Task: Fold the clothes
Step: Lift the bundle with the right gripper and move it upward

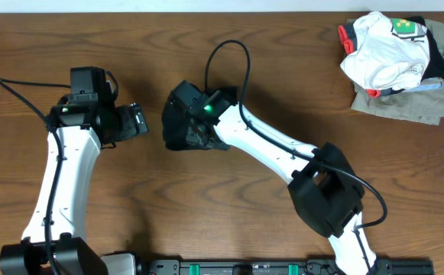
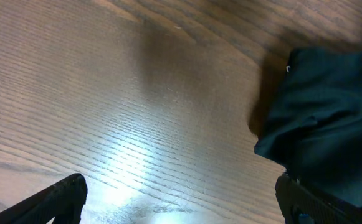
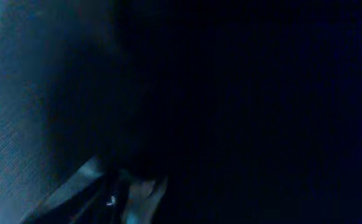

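Black garment (image 2: pixel 330 106), one, buries right end effector (image 1: pixel 197 131), state untellable; left end effector (image 1: pixel 139 120) spread apart.

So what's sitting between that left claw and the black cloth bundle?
Nothing: only a bare strip of wooden table separates the left gripper from the black garment. The overhead view shows this, and the left wrist view agrees.
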`<action>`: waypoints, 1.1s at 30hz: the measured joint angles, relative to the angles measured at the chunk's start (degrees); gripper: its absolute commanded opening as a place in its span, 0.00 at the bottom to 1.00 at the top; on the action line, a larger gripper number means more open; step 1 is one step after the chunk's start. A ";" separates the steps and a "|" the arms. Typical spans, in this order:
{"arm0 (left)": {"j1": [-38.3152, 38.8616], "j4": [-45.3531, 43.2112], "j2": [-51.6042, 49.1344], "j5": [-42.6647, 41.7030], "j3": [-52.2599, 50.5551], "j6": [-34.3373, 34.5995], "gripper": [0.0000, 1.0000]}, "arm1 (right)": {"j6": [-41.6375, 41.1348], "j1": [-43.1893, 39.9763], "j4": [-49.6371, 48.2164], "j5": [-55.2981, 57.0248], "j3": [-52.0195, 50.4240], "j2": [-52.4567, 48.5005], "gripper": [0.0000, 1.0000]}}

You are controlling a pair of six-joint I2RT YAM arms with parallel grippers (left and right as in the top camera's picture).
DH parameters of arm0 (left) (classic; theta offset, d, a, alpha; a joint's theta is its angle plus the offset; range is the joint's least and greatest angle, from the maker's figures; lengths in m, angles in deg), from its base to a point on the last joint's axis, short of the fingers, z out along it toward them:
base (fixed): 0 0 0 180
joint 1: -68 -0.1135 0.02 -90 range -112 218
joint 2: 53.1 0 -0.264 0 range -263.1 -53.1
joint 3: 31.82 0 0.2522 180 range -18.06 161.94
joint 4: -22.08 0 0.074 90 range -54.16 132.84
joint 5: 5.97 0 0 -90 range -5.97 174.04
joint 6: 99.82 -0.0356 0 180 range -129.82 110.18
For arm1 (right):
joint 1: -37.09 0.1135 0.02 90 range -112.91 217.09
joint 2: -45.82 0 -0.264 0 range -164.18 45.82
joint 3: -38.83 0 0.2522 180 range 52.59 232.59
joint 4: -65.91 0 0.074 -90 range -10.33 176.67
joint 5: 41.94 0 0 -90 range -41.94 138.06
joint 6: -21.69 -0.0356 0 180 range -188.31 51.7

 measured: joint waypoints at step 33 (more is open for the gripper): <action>0.00 -2.95 -0.09 -0.02 0.00 0.00 0.98 | 29.99 -19.56 -11.26 -24.65 -4.92 -2.38 0.68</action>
